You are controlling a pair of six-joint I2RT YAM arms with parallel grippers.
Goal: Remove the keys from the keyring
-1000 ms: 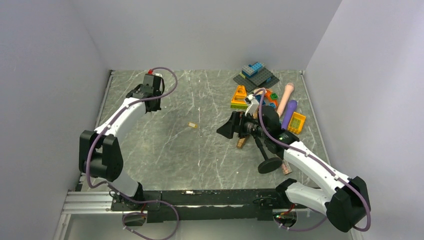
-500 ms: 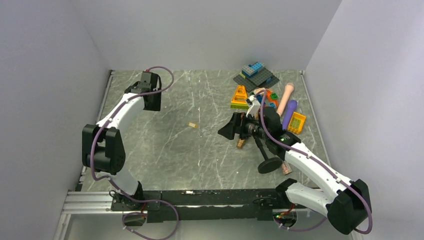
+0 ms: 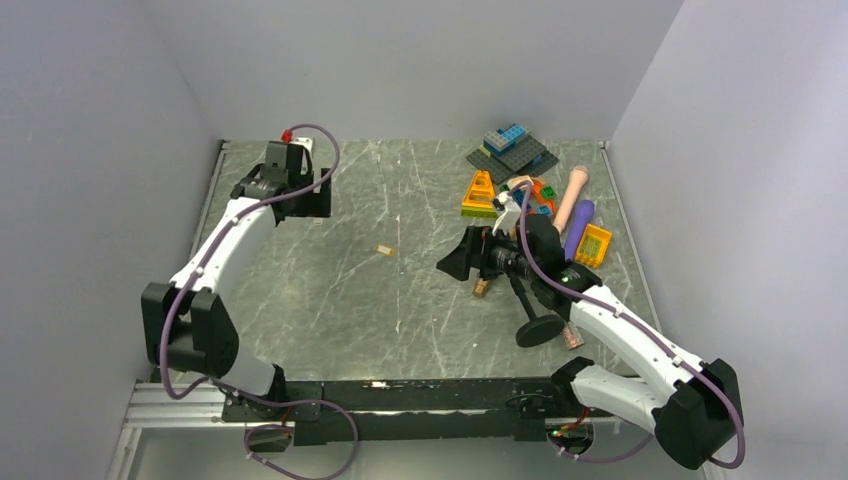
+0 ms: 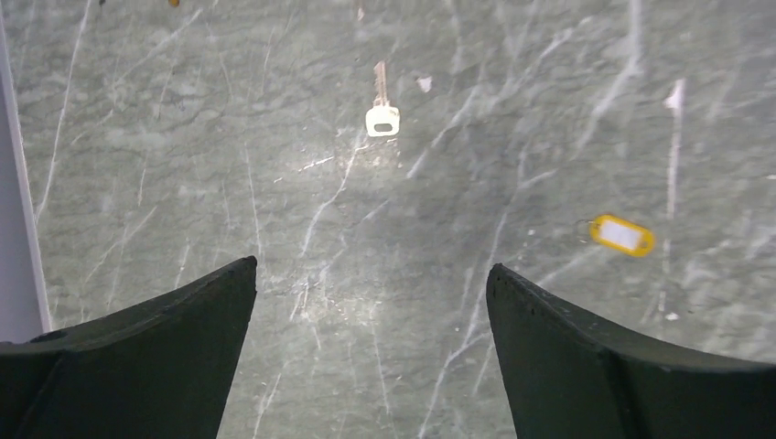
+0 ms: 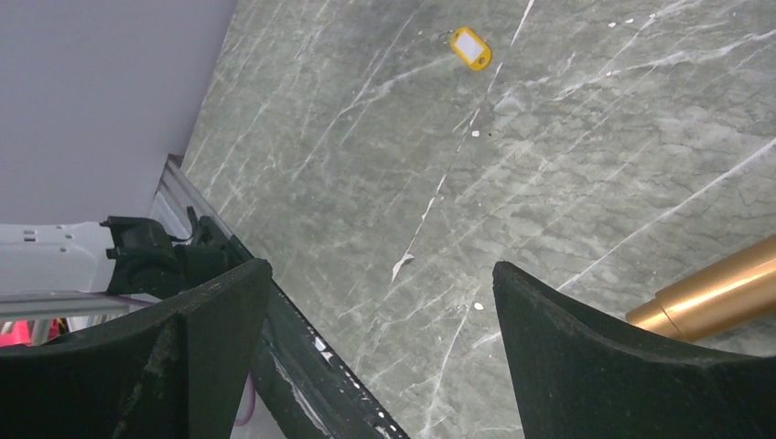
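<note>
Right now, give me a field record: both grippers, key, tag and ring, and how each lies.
left gripper: open, empty, above table
right gripper: open, empty
yellow tag: flat on table
keyring: thin loop at the yellow tag's end, no key seen on it
key: flat on table, alone, apart from yellow tag
gold microphone: at right wrist view's edge
</note>
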